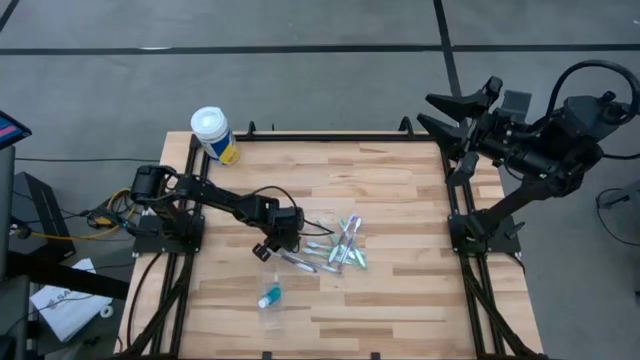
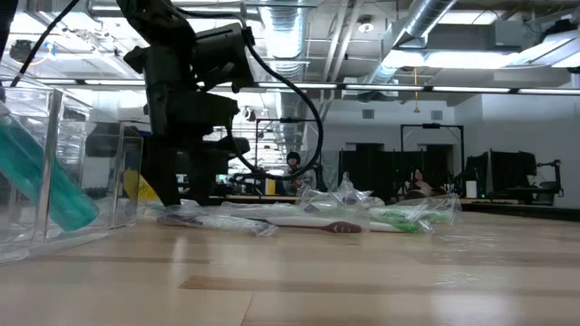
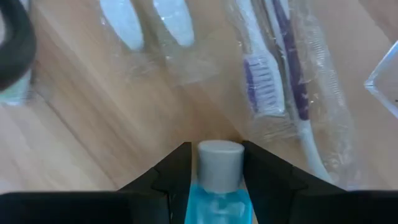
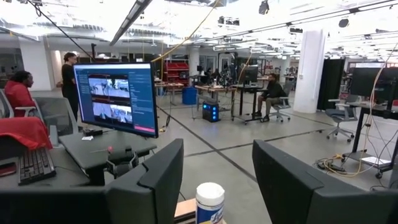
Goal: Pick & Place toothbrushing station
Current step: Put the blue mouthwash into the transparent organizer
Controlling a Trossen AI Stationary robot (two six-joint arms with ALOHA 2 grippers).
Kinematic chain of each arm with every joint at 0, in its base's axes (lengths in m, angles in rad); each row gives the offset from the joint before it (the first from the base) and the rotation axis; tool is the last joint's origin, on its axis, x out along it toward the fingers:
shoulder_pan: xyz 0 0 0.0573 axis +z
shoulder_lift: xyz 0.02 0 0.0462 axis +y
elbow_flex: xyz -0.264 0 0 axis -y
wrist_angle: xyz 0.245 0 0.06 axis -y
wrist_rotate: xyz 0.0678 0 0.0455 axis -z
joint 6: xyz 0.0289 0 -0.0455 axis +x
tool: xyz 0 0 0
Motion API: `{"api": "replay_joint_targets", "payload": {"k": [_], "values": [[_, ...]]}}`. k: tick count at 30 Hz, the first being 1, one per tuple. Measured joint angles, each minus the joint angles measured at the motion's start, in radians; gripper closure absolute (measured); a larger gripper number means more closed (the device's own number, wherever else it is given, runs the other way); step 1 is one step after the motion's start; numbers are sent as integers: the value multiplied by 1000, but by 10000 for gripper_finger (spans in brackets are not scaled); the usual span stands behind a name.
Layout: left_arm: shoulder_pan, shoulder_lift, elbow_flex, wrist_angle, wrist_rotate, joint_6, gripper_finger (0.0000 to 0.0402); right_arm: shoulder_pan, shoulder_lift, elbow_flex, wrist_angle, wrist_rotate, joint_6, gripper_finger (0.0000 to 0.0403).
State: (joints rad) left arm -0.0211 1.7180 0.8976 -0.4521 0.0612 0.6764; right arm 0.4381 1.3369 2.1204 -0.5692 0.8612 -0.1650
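My left gripper (image 1: 268,247) hangs low over the table's middle, part open around the pale cap of a small teal tube. Just right of it lies a heap of wrapped toothbrushes (image 1: 342,246), with a purple one (image 3: 281,93) lying flat on the wood. The see-through holder (image 1: 270,296) lies nearer the front edge with another teal tube (image 2: 43,181) leaning inside it. My right gripper (image 1: 442,112) is open and empty, parked off the table's far right corner. My left gripper has the teal tube between its two fingers (image 3: 174,171), at the cap (image 3: 217,186). The fingers lie along the tube and point down at the table. The cap sits between the fingertips.
A big white-lidded canister with a yellow label (image 1: 213,135) stands at the table's far left corner; it also shows in the right wrist view (image 4: 210,202). Bare wood lies right of the heap and along the front edge. People and desks are in the room beyond.
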Motion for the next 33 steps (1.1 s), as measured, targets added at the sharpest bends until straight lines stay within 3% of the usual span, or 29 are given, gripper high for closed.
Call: {"api": "replay_joint_targets", "payload": {"k": [5, 9, 18, 21, 26, 29, 33], "values": [[33, 0, -5, 8, 18, -3, 275, 0, 0, 0, -8, 0, -4, 222], [55, -1, -6, 16, 13, -13, 314, 0, 0, 0, -8, 0, -18, 221], [117, -85, 11, 79, -18, -257, 320, 0, -8, -1, -9, 0, -37, 224], [158, -188, 27, 172, -7, -386, 320, -3, -11, 0, -2, 1, -46, 225], [246, -424, 3, 470, -11, -795, 320, -3, -18, -1, -2, 0, -56, 223], [220, -575, -43, 695, -111, -891, 320, -1, -26, -1, -2, -1, -79, 224], [69, -728, -58, 840, -351, -864, 320, -3, -41, 0, -5, -17, -82, 225]]}}
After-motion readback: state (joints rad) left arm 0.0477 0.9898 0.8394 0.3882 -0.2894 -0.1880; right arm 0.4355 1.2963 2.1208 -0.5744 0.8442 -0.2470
